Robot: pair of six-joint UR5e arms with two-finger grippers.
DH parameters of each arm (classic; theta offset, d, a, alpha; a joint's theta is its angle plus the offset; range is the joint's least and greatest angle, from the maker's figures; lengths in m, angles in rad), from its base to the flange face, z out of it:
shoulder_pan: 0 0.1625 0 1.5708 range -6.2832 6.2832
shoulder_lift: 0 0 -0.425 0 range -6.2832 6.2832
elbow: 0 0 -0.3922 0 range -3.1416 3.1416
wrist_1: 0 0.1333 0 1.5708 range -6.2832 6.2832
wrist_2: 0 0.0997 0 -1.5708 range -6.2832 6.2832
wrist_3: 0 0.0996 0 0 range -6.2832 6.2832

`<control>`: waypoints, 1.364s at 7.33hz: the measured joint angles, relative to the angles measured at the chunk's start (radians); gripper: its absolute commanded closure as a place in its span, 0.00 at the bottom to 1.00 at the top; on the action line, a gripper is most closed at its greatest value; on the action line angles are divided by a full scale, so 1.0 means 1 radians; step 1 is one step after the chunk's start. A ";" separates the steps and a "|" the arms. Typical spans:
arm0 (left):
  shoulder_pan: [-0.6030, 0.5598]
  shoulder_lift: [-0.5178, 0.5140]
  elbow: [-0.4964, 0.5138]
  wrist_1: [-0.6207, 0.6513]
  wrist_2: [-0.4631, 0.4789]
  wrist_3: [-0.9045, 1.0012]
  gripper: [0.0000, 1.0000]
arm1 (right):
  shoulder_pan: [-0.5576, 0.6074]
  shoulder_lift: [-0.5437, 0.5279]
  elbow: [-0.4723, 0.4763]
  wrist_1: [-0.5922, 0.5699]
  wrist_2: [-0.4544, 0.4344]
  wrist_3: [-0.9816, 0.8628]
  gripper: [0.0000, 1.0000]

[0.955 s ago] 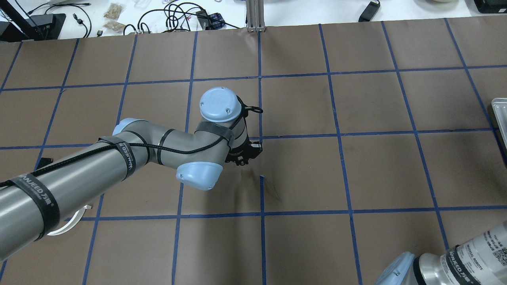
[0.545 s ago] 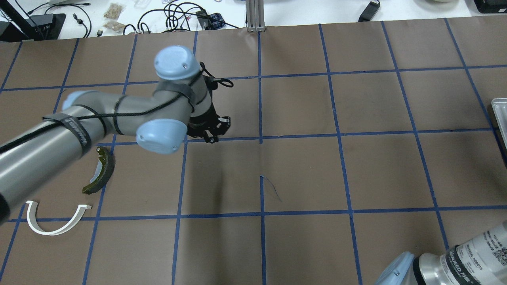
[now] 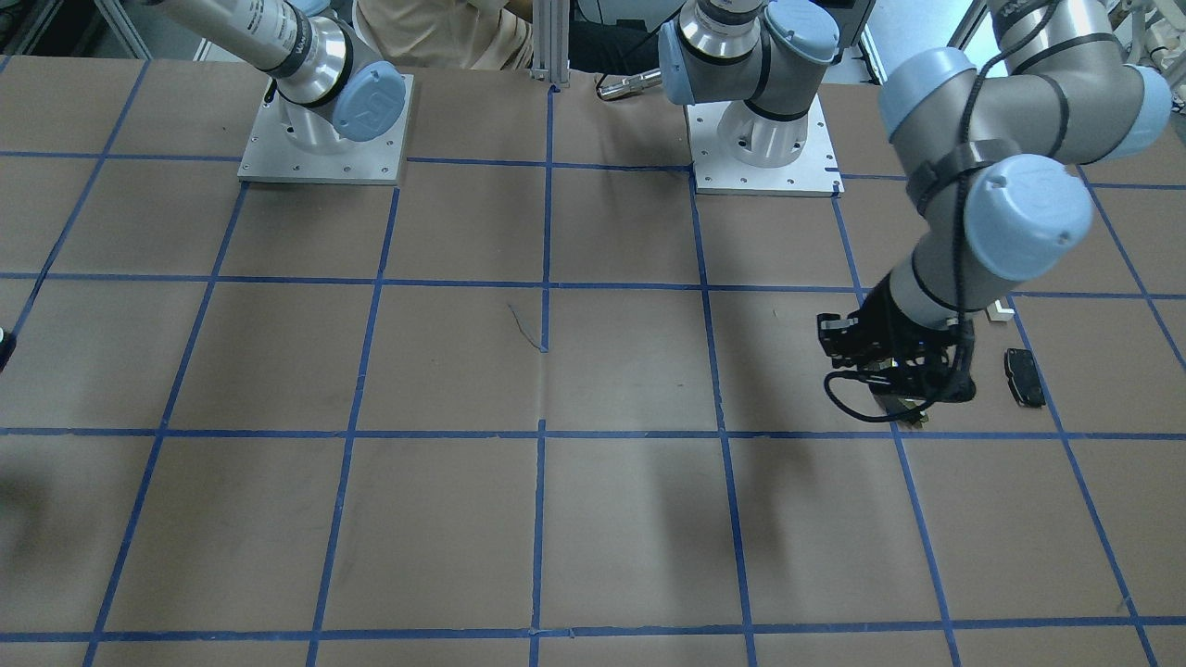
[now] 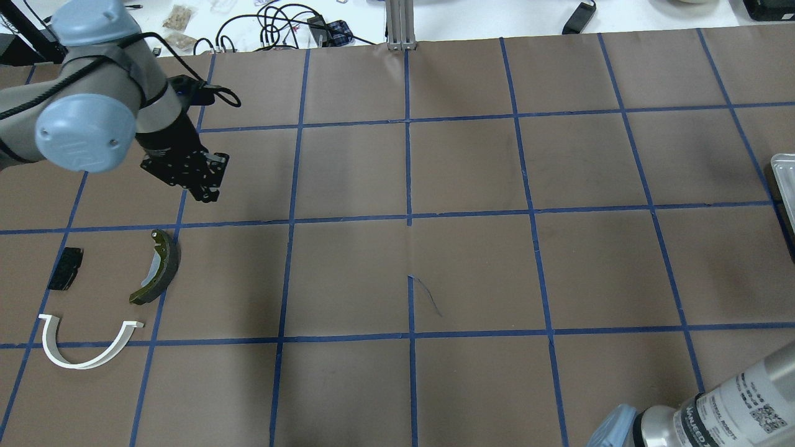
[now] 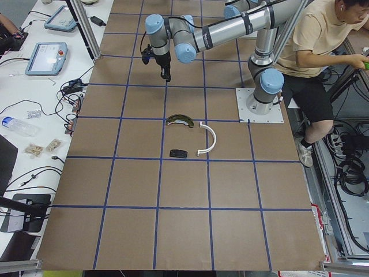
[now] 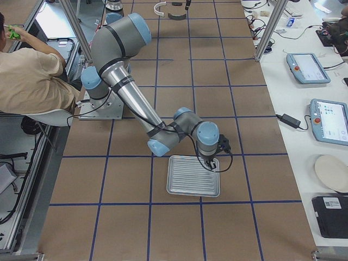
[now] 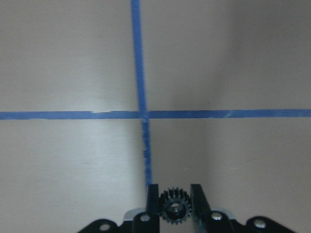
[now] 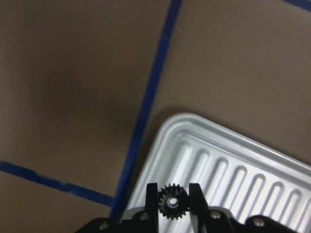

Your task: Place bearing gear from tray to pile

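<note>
My left gripper is shut on a small black bearing gear, which sits between its fingertips in the left wrist view. It hovers over a blue tape crossing, beyond the pile. The pile lies at the table's left: a dark brake shoe with an olive rim, a black pad and a white plastic arch. My right gripper is shut on a second black gear, just above the corner of the ribbed metal tray.
The tray lies at the table's right end, its edge showing in the overhead view. Brown paper with a blue tape grid covers the table. Cables and clutter lie beyond the far edge. A seated person is beside the robot bases.
My left arm has swung from the table's middle to the far left with the gear in its grip. The brake shoe, pad and arch it covered have come into view.
</note>
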 measured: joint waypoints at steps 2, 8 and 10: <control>0.134 -0.017 -0.001 -0.007 0.006 0.189 1.00 | 0.204 -0.136 0.064 0.090 -0.025 0.299 1.00; 0.294 -0.129 -0.073 0.204 0.099 0.404 1.00 | 0.954 -0.235 0.225 0.079 -0.088 1.348 1.00; 0.329 -0.161 -0.105 0.288 0.099 0.460 0.99 | 1.114 -0.139 0.225 -0.057 -0.080 1.562 0.98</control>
